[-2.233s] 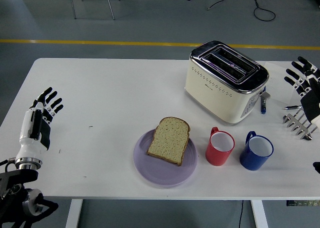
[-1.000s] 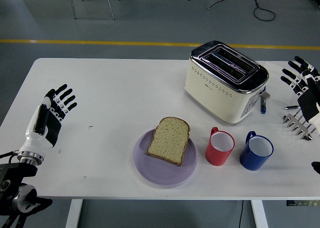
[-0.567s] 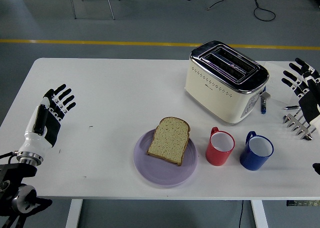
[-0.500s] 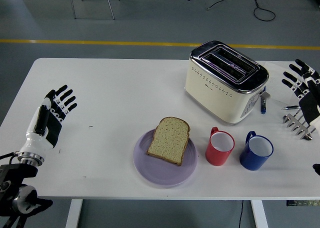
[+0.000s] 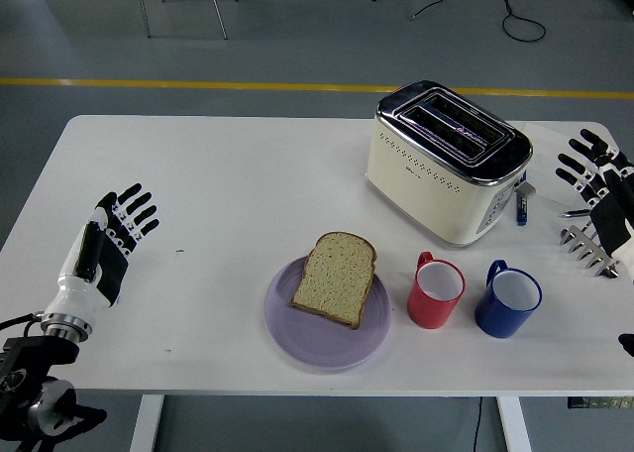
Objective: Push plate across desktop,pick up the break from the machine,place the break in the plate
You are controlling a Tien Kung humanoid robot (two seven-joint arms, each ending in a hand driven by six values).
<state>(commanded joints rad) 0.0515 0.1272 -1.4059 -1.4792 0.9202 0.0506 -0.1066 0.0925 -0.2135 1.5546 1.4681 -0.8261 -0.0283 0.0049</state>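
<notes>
A slice of bread (image 5: 336, 277) lies on the purple plate (image 5: 297, 334) near the table's front edge, in the middle. The cream and chrome toaster (image 5: 447, 159) stands behind it to the right, its slots empty. My left hand (image 5: 117, 229) is open over the left part of the table, fingers spread, far from the plate and holding nothing. My right hand (image 5: 597, 176) is open at the right edge, to the right of the toaster, holding nothing.
A red mug (image 5: 436, 291) and a blue mug (image 5: 508, 298) stand right of the plate. A blue pen (image 5: 521, 205) lies beside the toaster. A metal fork-like rack (image 5: 588, 248) lies near the right edge, below my right hand.
My left hand has moved right and slightly toward the front edge, further in over the table. My right hand has shifted only slightly. Bread, plate and mugs have not moved.
</notes>
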